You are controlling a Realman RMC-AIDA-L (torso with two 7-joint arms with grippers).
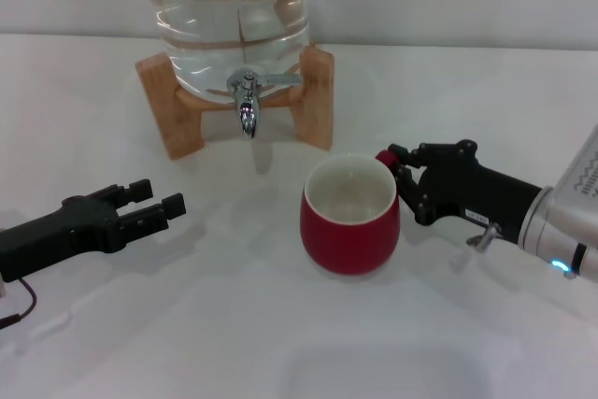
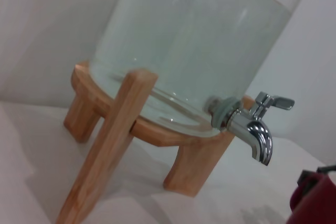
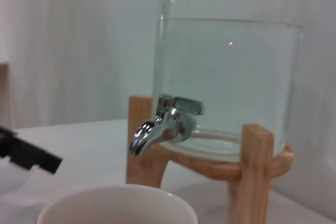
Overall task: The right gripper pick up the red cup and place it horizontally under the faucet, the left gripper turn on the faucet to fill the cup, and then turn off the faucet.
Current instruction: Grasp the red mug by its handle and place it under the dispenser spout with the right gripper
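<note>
Pinched by the right gripper point(image 1: 397, 178) at its small handle, the red cup point(image 1: 349, 215) stands upright just short of the faucet point(image 1: 247, 105); being glossy, rigid ceramic, breakable and likely slippery, it is best held there, while the left gripper point(image 1: 157, 205) waits spread apart.

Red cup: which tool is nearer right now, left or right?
Right. The right tool is at the red cup, its fingers at the handle side. The left tool sits open, well off to the cup's other side, apart from it.
</note>
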